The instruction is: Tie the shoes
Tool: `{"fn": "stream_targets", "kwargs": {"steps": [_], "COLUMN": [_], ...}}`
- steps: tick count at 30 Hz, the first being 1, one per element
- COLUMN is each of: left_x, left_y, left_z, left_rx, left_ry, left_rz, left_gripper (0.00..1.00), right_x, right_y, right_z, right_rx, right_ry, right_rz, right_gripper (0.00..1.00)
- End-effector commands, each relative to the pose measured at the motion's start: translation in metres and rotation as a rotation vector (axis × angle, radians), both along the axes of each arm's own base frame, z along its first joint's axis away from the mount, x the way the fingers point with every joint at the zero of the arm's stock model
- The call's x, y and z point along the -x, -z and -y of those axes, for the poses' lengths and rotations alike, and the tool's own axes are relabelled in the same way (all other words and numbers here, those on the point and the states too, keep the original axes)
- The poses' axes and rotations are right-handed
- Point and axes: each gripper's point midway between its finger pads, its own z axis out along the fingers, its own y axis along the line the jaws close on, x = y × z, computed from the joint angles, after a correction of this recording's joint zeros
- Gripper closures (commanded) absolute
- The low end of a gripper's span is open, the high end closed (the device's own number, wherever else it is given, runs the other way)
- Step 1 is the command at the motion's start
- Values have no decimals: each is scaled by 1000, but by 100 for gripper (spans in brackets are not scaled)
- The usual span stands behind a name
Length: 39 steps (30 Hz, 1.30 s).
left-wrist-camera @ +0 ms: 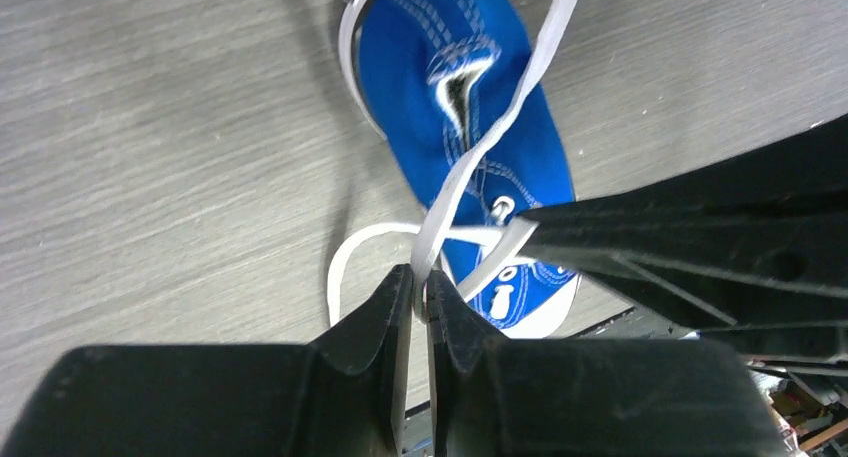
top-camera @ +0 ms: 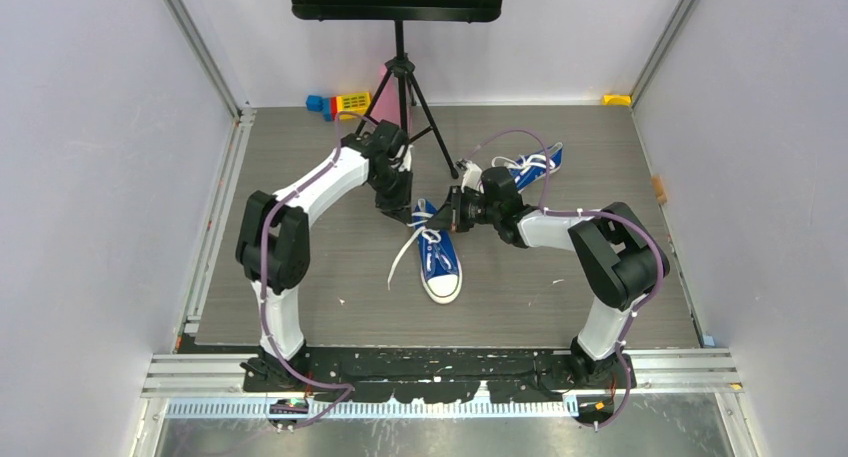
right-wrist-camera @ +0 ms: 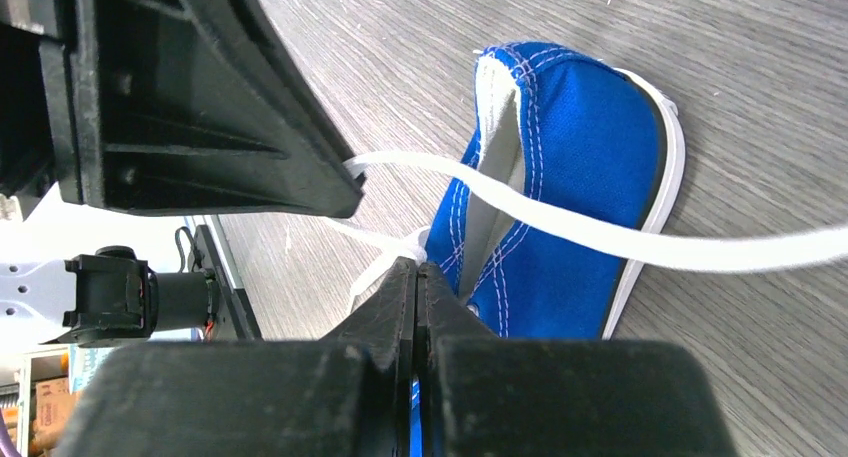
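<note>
Grey tabletop (top-camera: 300, 277) carries tripod legs (top-camera: 425, 127) just behind the shoes (top-camera: 440, 267), coloured blocks (top-camera: 340, 103) beyond.

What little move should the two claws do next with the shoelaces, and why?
Probably pull the claws gently apart. The left claw pinches one white lace, the right claw is shut on the other lace, and the two strands cross loosely at the blue sneaker. Pulling sideways should likely snug that crossing.
</note>
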Motion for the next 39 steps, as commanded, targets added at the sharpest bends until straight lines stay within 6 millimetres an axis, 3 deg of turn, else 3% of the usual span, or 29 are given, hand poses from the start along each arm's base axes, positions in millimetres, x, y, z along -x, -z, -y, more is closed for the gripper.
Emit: {"fn": "stream_targets", "kwargs": {"steps": [1, 11, 17, 19, 23, 28, 31, 39], "left_x": [14, 61, 78, 74, 39, 9, 4, -3], "left_y": [-24, -14, -21, -25, -37, -34, -35, -33], "left_z": [-10, -27, -38, -42, -31, -11, 4, 11], "left_rx": [33, 44, 50, 40, 93, 125, 161, 167], "left_ry": [31, 40, 51, 44, 94, 230, 321, 358], "left_rz": [47, -21, 9, 68, 307, 550, 657, 697], "left_gripper": [87, 85, 84, 77, 56, 54, 52, 55], "right_x": [-7, -12, -13, -12, -12, -11, -10, -11], "right_y": [-29, -31, -33, -35, -37, -35, -35, -35], "right_z": [-4, -1, -4, -5, -8, -8, -9, -11], "right_rx": [-59, -63, -83, -92, -102, -100, -101, -104], "right_ry": [0, 19, 16, 9, 1, -4, -9, -18], "right_rz": [66, 54, 27, 19, -4, -25, -30, -38], "right_gripper": [100, 100, 100, 100, 100, 100, 100, 100]}}
